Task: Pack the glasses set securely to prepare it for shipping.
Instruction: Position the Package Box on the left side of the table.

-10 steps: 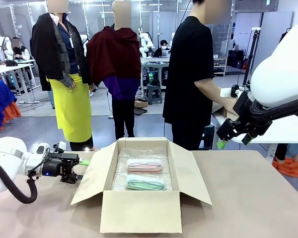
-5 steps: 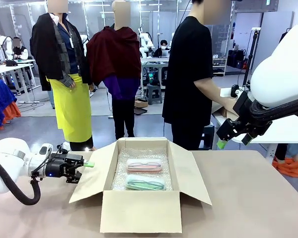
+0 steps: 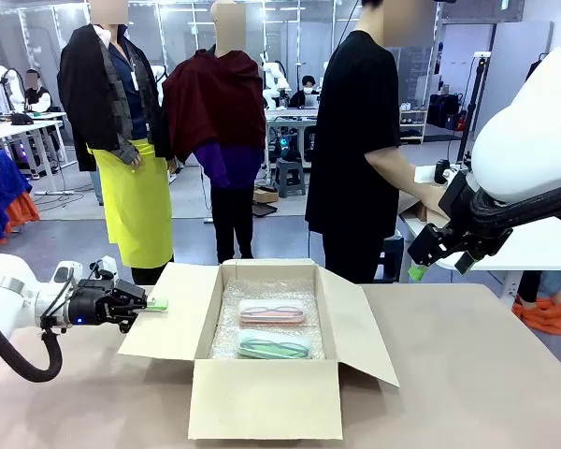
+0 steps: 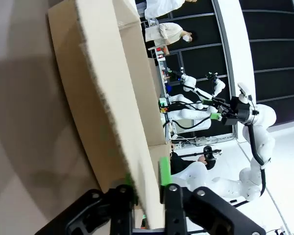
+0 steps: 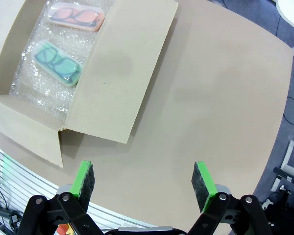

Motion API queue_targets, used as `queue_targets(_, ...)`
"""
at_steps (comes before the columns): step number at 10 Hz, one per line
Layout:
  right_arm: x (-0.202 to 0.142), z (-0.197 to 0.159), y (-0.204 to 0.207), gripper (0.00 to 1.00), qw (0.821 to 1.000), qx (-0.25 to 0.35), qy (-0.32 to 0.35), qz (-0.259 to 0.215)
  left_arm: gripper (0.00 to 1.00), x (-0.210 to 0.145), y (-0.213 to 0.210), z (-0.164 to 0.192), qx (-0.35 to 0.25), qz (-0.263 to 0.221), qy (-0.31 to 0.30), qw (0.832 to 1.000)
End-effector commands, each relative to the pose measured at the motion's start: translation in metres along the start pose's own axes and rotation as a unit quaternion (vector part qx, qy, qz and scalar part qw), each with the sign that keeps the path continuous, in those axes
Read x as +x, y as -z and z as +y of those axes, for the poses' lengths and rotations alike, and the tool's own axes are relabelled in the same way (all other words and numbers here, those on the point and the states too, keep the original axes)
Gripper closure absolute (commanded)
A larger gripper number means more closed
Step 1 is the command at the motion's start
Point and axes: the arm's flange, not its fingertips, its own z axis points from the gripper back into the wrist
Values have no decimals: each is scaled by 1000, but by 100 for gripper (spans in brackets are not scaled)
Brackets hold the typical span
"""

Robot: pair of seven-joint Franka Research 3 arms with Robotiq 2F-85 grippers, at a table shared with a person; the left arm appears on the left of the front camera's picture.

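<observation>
My left pincer (image 4: 147, 178) is clamped on the outer edge of the cardboard box's left flap (image 4: 103, 98), one green pad on each face of the board. From the front I see that pincer (image 3: 154, 304) low on the left, reaching in sideways, with the flap (image 3: 168, 323) spread outward from the box.

My right pincer (image 5: 143, 183) hangs with its jaws wide apart and nothing between them, above the bare tan surface (image 5: 210, 98) and off to the side of the right flap (image 5: 122, 73). In the front view it sits high on the far right (image 3: 419, 269), well apart from the box.

The cardboard box (image 3: 262, 398) stands open in the middle of the surface (image 3: 467, 374). Inside, on a bubble wrap lining (image 3: 226, 327), lie the pink case (image 3: 272, 311) at the far side and the mint green case (image 3: 273, 345) nearer me, side by side, with glasses showing through both.

A person (image 3: 355, 140) in black stands behind the far edge.
</observation>
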Motion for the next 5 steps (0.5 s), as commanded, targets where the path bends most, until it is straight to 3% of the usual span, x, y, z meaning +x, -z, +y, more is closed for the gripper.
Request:
queue_targets(1,1,-2,0,0,1000,1,-11,-2,100,-6,-2,-3,-21,-10,-2,1000)
queue_targets(5,1,-2,0,0,1000,1,-11,-2,100,-2,-1,1,-5,0,-3,1000)
